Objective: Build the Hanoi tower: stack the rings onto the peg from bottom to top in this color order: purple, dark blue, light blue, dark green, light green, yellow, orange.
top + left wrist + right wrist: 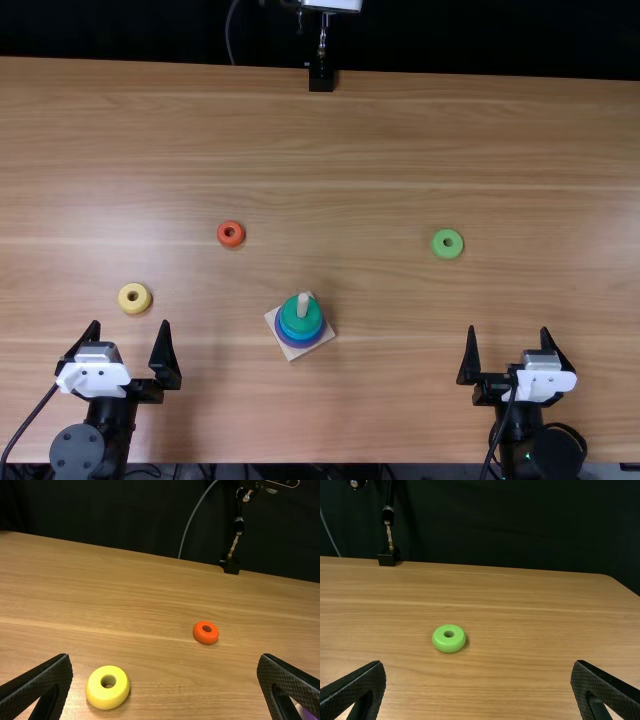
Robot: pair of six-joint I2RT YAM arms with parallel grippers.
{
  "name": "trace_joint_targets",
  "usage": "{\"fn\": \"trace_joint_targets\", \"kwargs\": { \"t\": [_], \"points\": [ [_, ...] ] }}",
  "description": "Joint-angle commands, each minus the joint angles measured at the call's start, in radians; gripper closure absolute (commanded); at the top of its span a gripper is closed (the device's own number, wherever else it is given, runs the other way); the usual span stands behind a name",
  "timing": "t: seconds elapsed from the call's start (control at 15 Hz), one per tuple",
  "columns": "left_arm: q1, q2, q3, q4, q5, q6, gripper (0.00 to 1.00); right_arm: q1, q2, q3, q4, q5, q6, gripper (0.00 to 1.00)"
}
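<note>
My left gripper (127,352) stands open at the near left, just below the yellow ring (134,298); the left wrist view has this gripper (165,687), the yellow ring (107,687) and the orange ring (205,632). The orange ring (231,234) lies farther off, left of the middle. On the peg (303,303) of a square base (292,352), purple, blue and dark green (299,318) rings are stacked. Open and holding nothing, my right gripper (510,345) is nearer than the light green ring (448,243). In the right wrist view, the light green ring lies beyond the gripper's (478,690) fingers.
A black stand (321,78) is at the table's far edge, left of or near the middle. The wooden table (360,150) stretches between the rings and that edge. The ring tower's base sits between the two arms.
</note>
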Motion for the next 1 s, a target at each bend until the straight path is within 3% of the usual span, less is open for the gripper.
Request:
{"fn": "trace_joint_targets", "kwargs": {
  "t": [0.0,0.2,0.27,0.73,0.93],
  "points": [
    [0.009,-0.012,-0.043,-0.003,0.004,0.012,0.00,-0.009,-0.013,-0.025,0.001,-0.002,0.000,0.00],
    [0.009,-0.012,-0.043,-0.005,0.004,0.012,0.00,-0.009,-0.013,-0.025,0.001,-0.002,0.000,0.00],
    [0.009,-0.012,-0.043,-0.003,0.004,0.012,0.00,-0.009,-0.013,-0.023,-0.001,-0.011,-0.002,0.00],
    [0.009,-0.012,-0.043,-0.003,0.004,0.012,0.00,-0.010,-0.013,-0.011,0.012,-0.004,-0.007,0.00],
    [0.011,-0.012,-0.043,-0.005,0.004,0.012,0.00,-0.009,-0.010,0.160,0.056,-0.008,-0.005,0.00]
  ]
}}
